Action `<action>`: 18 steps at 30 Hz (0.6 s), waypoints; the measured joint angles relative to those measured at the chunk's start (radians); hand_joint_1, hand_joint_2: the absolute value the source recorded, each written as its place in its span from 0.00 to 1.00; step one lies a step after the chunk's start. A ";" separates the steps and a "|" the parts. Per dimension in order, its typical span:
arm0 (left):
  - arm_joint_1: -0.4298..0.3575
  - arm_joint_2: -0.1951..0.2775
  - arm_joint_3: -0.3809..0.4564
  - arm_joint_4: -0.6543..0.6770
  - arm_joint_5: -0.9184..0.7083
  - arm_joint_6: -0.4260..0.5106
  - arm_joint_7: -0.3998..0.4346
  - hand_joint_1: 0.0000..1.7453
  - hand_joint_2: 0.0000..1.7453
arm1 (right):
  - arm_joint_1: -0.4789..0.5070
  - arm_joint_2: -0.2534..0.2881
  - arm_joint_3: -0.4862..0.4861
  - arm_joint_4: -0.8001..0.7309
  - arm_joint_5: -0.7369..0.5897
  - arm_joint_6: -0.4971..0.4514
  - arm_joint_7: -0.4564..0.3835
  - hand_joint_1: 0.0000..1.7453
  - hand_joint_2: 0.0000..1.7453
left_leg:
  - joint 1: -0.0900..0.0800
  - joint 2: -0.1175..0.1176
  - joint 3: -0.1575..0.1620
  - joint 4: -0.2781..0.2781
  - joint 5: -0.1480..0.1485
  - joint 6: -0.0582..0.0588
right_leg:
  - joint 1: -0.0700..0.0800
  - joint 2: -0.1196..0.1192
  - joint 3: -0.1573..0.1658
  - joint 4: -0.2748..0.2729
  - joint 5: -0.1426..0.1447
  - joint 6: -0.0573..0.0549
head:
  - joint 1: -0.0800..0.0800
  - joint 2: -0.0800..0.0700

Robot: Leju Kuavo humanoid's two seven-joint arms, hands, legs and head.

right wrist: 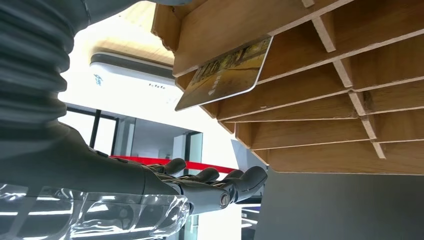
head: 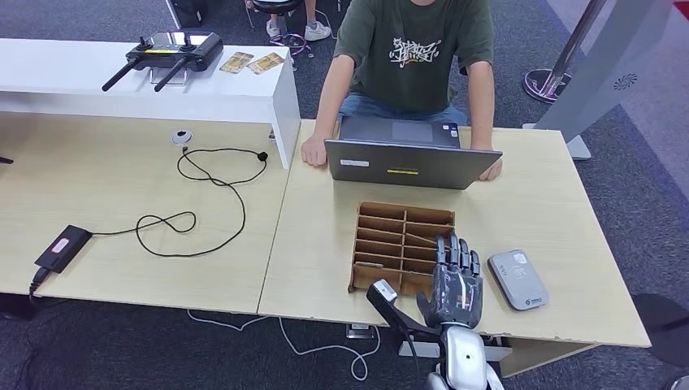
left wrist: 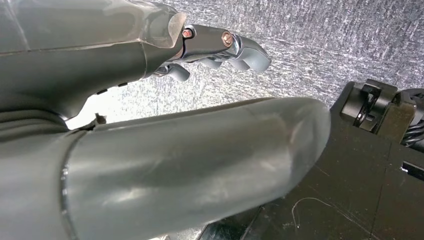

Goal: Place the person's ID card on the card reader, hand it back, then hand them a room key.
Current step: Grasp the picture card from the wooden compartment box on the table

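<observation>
Your right hand [head: 457, 280] hovers flat over the desk [head: 552, 203], fingers stretched out and holding nothing, between the wooden rack [head: 402, 244] and the grey reader [head: 517, 279]; a key card [right wrist: 225, 75] sits tilted in one rack slot near that hand. Your left hand [left wrist: 215, 47] hangs over grey carpet [left wrist: 325, 40] with fingers extended, and it grips nothing; a person [head: 414, 53] stands behind the laptop [head: 410, 158], hands on the desk beside it.

Mock reception desk: laptop [head: 410, 156], card reader [head: 517, 279].
</observation>
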 joint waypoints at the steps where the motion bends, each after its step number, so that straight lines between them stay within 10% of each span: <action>1: 0.000 0.000 0.000 0.000 0.000 0.000 0.000 0.00 0.00 | 0.000 0.000 0.000 0.000 0.000 0.000 -0.001 0.00 1.00 | 0.000 0.000 0.000 0.000 0.000 0.000 | 0.000 0.000 0.000 0.000 0.000 0.000 | 0.000 0.000; 5: 0.000 0.000 0.000 0.000 0.000 0.000 0.000 0.00 0.00 | 0.000 0.000 0.000 0.000 0.000 0.000 -0.004 0.00 1.00 | 0.000 0.000 0.000 0.000 0.000 0.000 | 0.000 0.000 0.000 0.000 0.000 0.000 | 0.000 0.000; 9: 0.000 0.000 0.000 0.000 -0.001 0.000 -0.001 0.00 0.00 | -0.001 0.000 0.000 0.000 0.000 0.001 -0.016 0.99 1.00 | 0.000 0.000 0.000 0.000 0.000 0.000 | 0.000 0.000 0.000 0.000 0.000 0.000 | 0.000 0.000; 18: 0.000 0.001 0.000 0.000 -0.002 -0.002 -0.001 0.00 0.00 | -0.001 0.000 -0.001 0.006 0.000 0.001 -0.028 1.00 1.00 | 0.000 0.000 0.000 0.000 0.000 0.000 | 0.000 0.000 0.000 0.000 0.000 0.000 | 0.000 0.000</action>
